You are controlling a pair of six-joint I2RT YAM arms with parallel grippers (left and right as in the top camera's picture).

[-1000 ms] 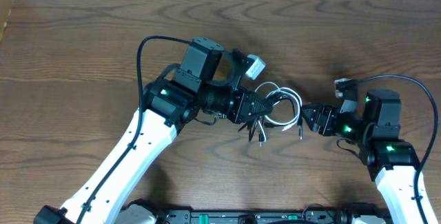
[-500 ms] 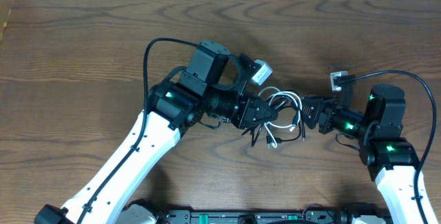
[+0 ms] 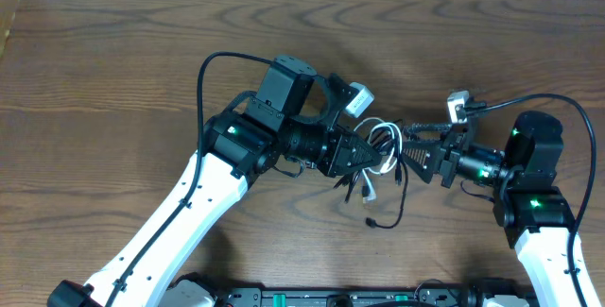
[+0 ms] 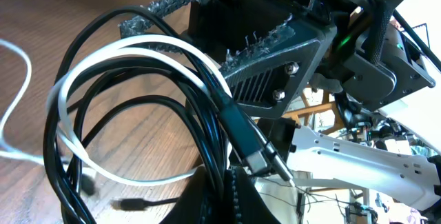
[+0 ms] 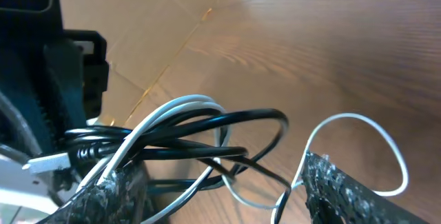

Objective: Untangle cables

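Note:
The cables are a small looped bundle of a white cord and a black cord, held well above the wooden table. My left gripper is shut on the bundle's black strands, with the white loop in front of it. My right gripper is open, its two fingers spread on either side of the bundle's loops, white and black. One black plug end hangs in the air below the bundle.
The brown wooden table runs out all round both arms. The thick black arm wires arch over the left arm and the right arm. The table's front edge holds a black rail.
My right gripper has moved left to the bundle and now stands open round its loops. A black cord end has come to hang down from the bundle. The left gripper has shifted slightly right.

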